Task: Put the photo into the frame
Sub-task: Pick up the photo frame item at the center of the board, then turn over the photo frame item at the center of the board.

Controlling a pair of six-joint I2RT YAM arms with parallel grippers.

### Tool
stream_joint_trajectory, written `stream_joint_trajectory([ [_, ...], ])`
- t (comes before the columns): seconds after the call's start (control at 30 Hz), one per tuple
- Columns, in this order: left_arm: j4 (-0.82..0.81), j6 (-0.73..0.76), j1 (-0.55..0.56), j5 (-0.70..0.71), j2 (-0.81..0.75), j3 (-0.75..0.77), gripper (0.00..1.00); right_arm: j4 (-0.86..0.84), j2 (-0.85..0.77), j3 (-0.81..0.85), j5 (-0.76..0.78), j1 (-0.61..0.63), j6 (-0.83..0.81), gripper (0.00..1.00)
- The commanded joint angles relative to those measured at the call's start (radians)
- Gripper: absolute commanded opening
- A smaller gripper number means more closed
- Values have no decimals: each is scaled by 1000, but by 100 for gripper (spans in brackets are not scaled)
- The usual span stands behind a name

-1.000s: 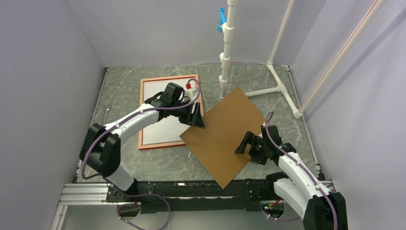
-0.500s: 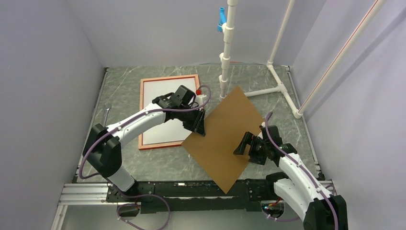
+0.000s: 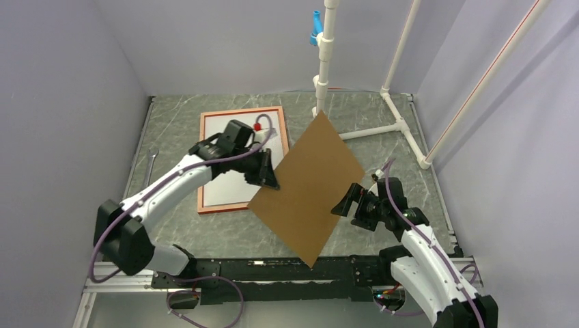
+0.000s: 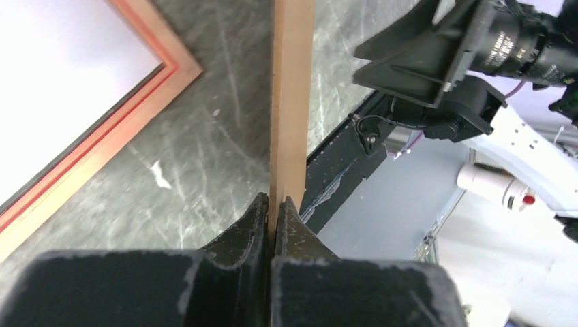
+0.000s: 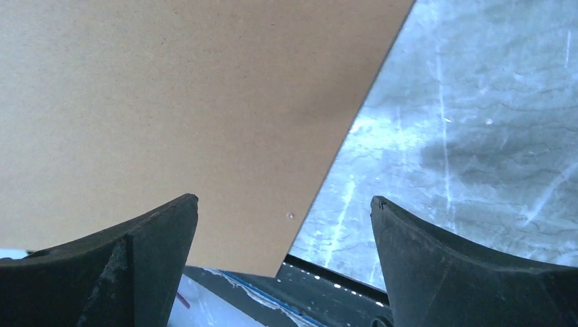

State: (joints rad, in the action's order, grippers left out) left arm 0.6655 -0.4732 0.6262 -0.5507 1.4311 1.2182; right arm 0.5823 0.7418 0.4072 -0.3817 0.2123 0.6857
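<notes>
The frame lies flat at the back left of the table, orange-brown rim up, also in the left wrist view. A plain white sheet fills it, seemingly the photo with its blank back up; no printed side shows. My left gripper is shut on the left corner of the brown backing board, which hangs tilted above the table. In the left wrist view the board is edge-on between my left gripper's pads. My right gripper stands open by the board's right edge, which lies beyond it and untouched.
A white pipe stand with a blue clip rises behind the board, its feet spreading to the back right. A metal tool lies by the left wall. A black rail runs along the near edge.
My left gripper has shut on the board's left corner and lifted it; the board now hangs tilted and swung slightly left. The right gripper has stayed open, close to the board's right edge.
</notes>
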Motion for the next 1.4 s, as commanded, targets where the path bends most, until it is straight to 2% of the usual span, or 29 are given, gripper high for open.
stream_joint_trajectory([
  [0.0, -73, -22, -97, 92, -169, -86, 0, -16, -84, 58, -33, 2, 41, 100],
  [0.17, -81, -87, -166, 54, -330, -137, 0, -68, -126, 47, -88, 3, 97, 100],
  [0.33, -82, -168, -191, 61, -481, -169, 0, -148, -162, 4, -150, 1, 164, 100],
  [0.6, -142, -315, -211, 23, -679, -224, 0, -508, -246, -116, -308, 1, 375, 99],
  [0.9, -197, -436, -212, -1, -804, -245, 0, -829, -276, -203, -372, 2, 549, 98],
  [1.17, -280, -528, -212, -49, -858, -315, 0, -951, -263, -236, -397, 1, 608, 95],
  [1.37, -298, -541, -212, -76, -869, -344, 0, -1231, -229, -290, -429, 1, 739, 91],
])
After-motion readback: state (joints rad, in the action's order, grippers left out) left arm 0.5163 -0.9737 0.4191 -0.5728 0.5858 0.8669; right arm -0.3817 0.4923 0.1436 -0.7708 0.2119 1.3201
